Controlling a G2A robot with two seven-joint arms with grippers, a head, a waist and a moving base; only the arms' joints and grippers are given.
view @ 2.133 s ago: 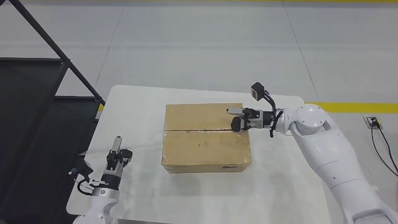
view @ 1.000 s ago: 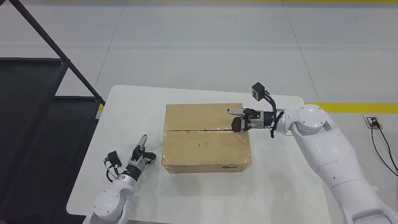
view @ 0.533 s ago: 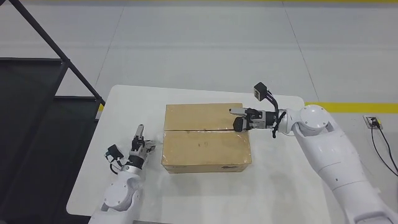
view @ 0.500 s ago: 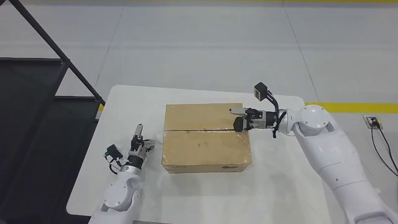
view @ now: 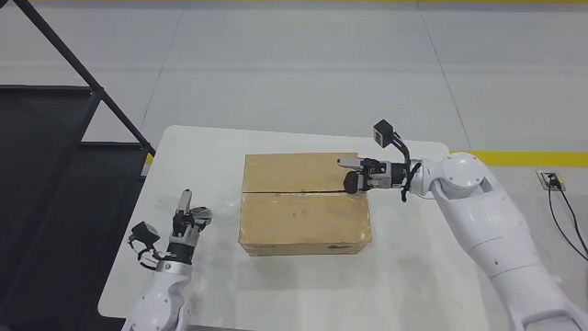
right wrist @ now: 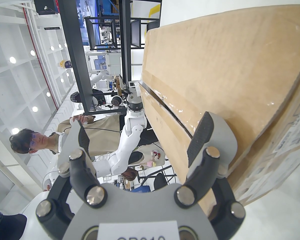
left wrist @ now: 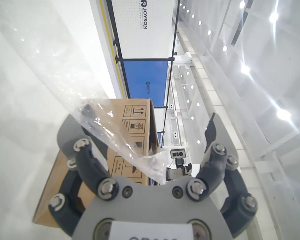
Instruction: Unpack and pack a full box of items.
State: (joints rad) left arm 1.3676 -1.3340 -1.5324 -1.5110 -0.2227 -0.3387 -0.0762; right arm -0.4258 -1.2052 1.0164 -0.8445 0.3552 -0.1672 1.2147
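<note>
The box point(view: 305, 204) is seen in the middle of the surface point(view: 413, 267), its flaps shut along a centre seam. The right hand point(view: 346, 173) is held open at the box's right end, with one finger at the lid by the seam. The left hand point(view: 193, 207) is held open just beside the left end, and clear film point(left wrist: 65, 71) is draped across one finger, not pinched. The film is likely to cling there and foul the next grasp. If it is tugged, the barely pinned box may be dragged.
</note>
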